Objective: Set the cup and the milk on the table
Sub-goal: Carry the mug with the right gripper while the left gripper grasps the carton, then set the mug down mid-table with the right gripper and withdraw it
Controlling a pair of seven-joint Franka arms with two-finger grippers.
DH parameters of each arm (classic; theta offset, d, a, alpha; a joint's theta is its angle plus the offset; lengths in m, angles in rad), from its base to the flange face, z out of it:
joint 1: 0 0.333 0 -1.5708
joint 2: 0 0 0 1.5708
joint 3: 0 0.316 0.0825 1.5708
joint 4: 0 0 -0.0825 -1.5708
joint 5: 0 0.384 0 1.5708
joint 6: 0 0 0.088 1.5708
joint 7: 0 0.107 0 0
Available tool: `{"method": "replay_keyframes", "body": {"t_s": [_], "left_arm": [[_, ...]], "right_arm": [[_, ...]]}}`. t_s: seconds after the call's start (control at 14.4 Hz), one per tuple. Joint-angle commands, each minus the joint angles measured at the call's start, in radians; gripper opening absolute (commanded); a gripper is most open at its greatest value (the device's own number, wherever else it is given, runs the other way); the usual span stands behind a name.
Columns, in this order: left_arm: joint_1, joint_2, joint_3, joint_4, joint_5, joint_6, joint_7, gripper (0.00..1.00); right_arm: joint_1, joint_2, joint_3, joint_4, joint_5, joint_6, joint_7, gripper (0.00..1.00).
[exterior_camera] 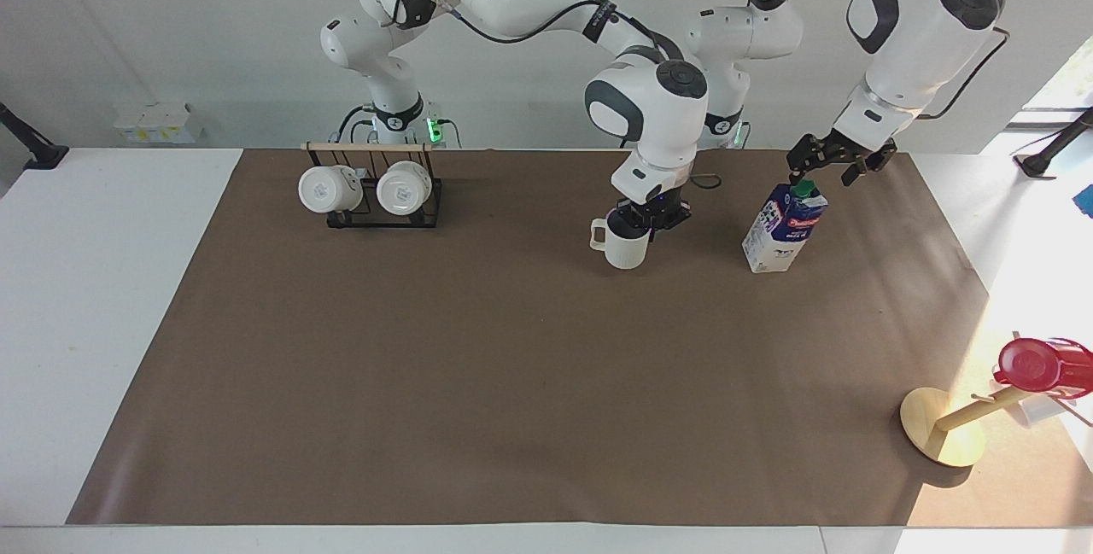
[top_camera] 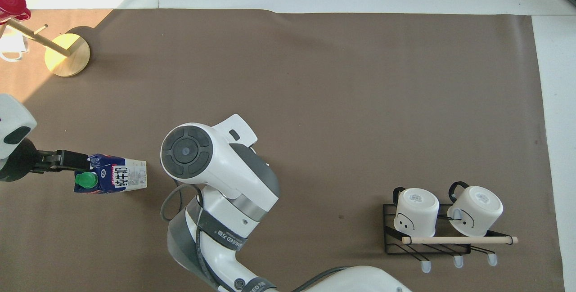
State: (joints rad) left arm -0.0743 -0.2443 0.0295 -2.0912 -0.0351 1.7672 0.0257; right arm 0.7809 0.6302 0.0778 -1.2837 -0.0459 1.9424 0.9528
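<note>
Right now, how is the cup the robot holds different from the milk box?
The cup is short, round and plain cream; the milk is tall, boxy, blue and white with a green cap. The right hand is shut on the cup; the open left hand hovers over the milk. Both are upright.

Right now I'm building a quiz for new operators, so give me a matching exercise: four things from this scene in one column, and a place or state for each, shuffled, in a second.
Things:
1. cream mug
2. milk carton
3. red cup
4. two glossy white mugs

Places or states:
A. hanging on the black rack
B. held by the shut right gripper
C. on the wooden peg stand
D. standing on the brown sheet, under the open left gripper

Pairs: 1-B, 2-D, 3-C, 4-A
</note>
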Motion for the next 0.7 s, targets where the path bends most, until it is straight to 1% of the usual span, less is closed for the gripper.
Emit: {"method": "replay_keyframes", "body": {"t_s": [0.0, 0.07, 0.21, 0.28, 0.42, 0.56, 0.63], "left_arm": [[-0.025, -0.038, 0.004, -0.039, 0.017, 0.025, -0.001, 1.00], [-0.025, -0.038, 0.001, -0.039, 0.017, 0.026, 0.000, 1.00], [-0.024, -0.038, 0.004, -0.041, 0.017, 0.040, 0.000, 1.00], [-0.024, -0.038, 0.004, -0.041, 0.017, 0.050, 0.000, 1.00], [-0.027, -0.038, 0.001, -0.041, 0.017, 0.064, 0.002, 1.00], [-0.029, -0.036, 0.001, -0.039, 0.017, 0.067, 0.003, 1.00], [-0.029, -0.036, 0.001, -0.041, 0.017, 0.072, 0.003, 1.00]], "right_arm": [[0.006, 0.037, 0.000, 0.029, -0.003, 0.007, 0.015, 0.00], [0.017, 0.048, 0.000, 0.026, -0.003, 0.024, 0.018, 0.00], [0.024, 0.045, 0.000, 0.003, 0.001, 0.055, 0.020, 0.00], [0.023, 0.045, 0.000, 0.003, 0.006, 0.061, 0.020, 0.04], [0.023, 0.043, 0.000, 0.003, 0.009, 0.059, 0.021, 0.09], [0.021, 0.042, 0.000, 0.003, 0.012, 0.056, 0.024, 0.17], [0.021, 0.042, 0.000, 0.001, 0.014, 0.056, 0.035, 0.31]]}}
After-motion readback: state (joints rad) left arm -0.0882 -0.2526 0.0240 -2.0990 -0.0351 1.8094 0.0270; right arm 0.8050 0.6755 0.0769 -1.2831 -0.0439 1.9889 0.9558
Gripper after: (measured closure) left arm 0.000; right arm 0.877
